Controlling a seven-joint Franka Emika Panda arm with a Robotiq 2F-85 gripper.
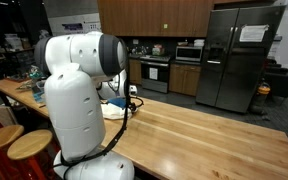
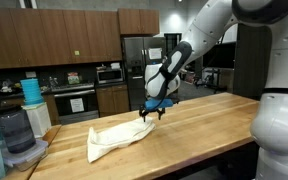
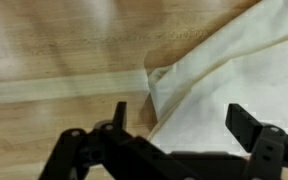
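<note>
In an exterior view, the robot's white body hid most of a cream cloth (image 1: 114, 112) on the wooden table (image 1: 204, 130). In an exterior view, the gripper (image 2: 152, 116) hung at the cloth's raised end. Wrist view: the jaws stood wide apart over the cloth's folded edge, clamping nothing.

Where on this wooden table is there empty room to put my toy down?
The table is bare between the cloth and the robot's white body. It is crowded at the end with the containers, and the open gripper hangs over the cloth.
</note>
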